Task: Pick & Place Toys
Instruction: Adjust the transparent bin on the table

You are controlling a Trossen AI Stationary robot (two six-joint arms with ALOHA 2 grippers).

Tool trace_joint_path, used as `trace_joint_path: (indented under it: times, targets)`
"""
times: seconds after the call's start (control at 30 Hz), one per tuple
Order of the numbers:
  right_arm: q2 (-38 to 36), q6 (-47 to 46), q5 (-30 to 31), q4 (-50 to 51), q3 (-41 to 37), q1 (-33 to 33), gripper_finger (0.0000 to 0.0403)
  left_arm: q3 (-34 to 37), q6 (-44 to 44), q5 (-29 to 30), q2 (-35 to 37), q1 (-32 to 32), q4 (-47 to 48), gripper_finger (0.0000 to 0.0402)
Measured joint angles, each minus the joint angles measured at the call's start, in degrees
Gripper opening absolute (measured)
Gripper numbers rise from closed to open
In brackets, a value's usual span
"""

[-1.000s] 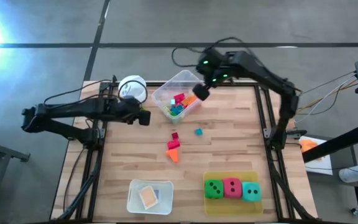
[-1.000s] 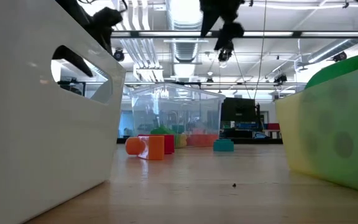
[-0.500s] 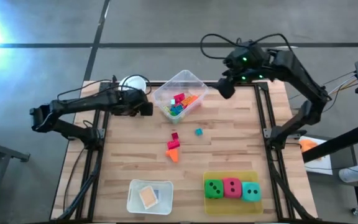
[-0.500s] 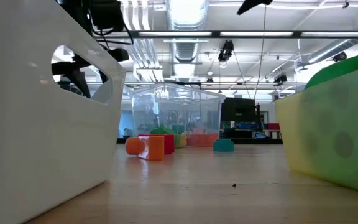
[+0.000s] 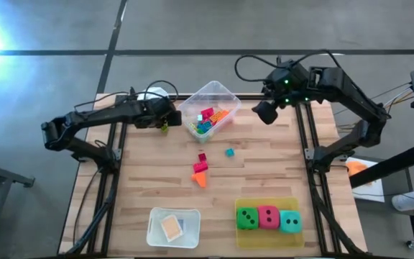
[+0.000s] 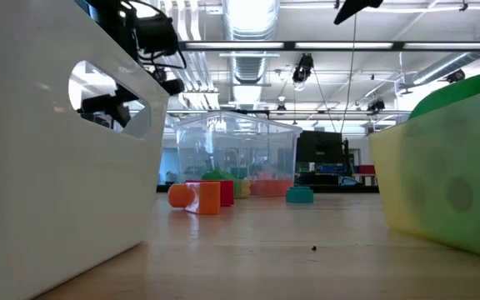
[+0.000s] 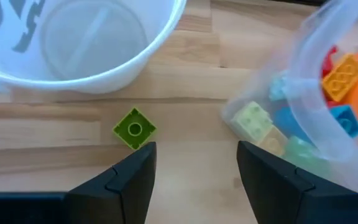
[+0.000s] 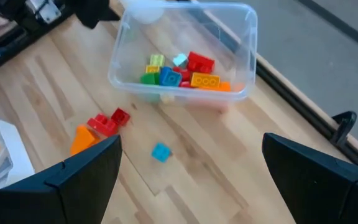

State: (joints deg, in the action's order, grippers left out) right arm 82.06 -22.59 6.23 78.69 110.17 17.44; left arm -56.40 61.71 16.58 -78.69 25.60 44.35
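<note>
I have the left gripper low over the table, jaws apart, a green block just past one fingertip (beside the cup). Right gripper hangs wide open beside the tub of blocks

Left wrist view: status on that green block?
Left tool open, empty. Small green studded block on wood between white cup and clear plastic tub. Right tool open, clear.
</note>
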Motion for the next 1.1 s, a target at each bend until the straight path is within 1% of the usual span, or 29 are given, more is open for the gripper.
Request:
trace_joint_path:
  times: [0.1, 0.3, 0.57, 0.87, 1.1]
  targets:
    - [-0.25, -0.68, -0.02, 0.01, -1.72, -0.36, 0.0381, -0.44, 0.1, 2.36, -1.51, 0.05, 0.3, 0.0226]
    - [-0.35, -1.05, -0.03, -0.17, -3.51, -0.74, 0.0381, -0.7, 0.24, 7.65, -1.71, 0.16, -0.8, 0.0226]
    - [-0.35, -0.58, -0.11, -0.18, -4.94, -0.71, 0.0381, -0.7, -0.29, 9.41, -1.71, 0.16, -4.03, 0.0226]
    - [-0.35, 0.17, -0.17, -0.17, -3.41, -0.71, 0.0381, -0.7, -4.36, 7.53, -1.69, 0.01, -7.76, 0.0226]
    - [-0.35, 0.33, -0.15, -0.15, -2.66, -0.71, 0.0381, -0.7, -9.17, 1.84, -1.69, -0.16, -10.0, 0.0226]
